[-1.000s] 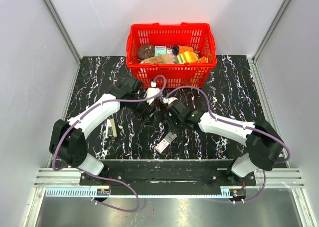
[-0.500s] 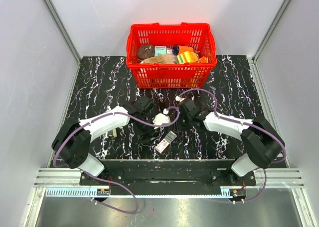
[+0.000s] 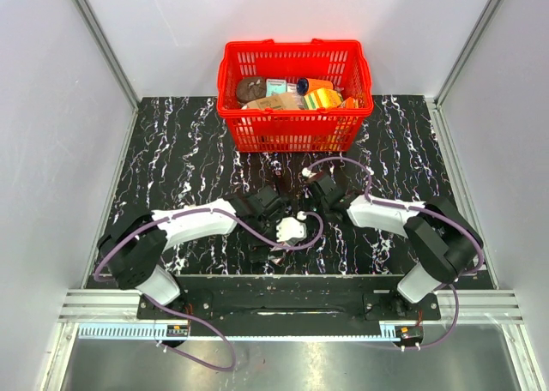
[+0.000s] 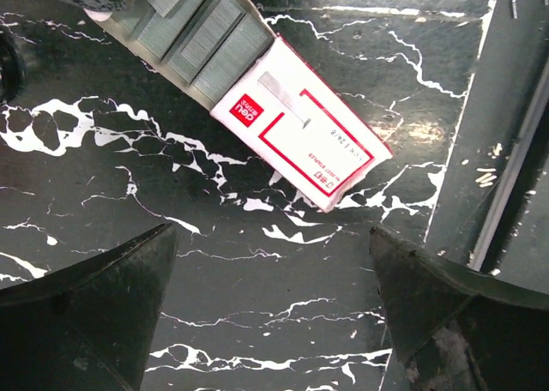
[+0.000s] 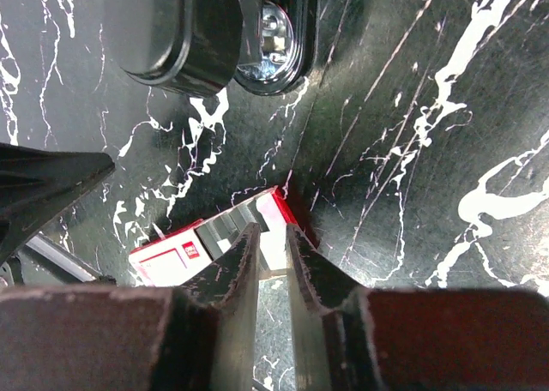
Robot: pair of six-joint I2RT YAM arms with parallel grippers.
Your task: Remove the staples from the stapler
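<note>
Left gripper (image 4: 270,237) is nearest, at the near middle of the table (image 3: 171,151). Its fingers are spread wide and hold nothing, and it points down with the staple box (image 4: 300,142) just past the tips, not touched. Box is red and white and lies flat, with the inner tray pulled partway out so the grey staple strips (image 4: 197,31) show. It is likely parked there as the drop spot for whatever comes out of the stapler, and the wide spread looks like a ready pose to steady or grab it (guess only). Right gripper (image 5: 271,258) is a bit farther and to the right, fingers almost together with a thin slit and nothing seen pinched. That narrow stance would suit picking a thin strip or poking the magazine. Stapler (image 5: 176,31) lies on the table just far of those tips, a black body with a shiny metal part beside it. Can't tell if its magazine is open or loaded, so unloading reads as not finished. Red basket (image 3: 296,121) of groceries sits at the far edge, well apart, not involved.
</note>
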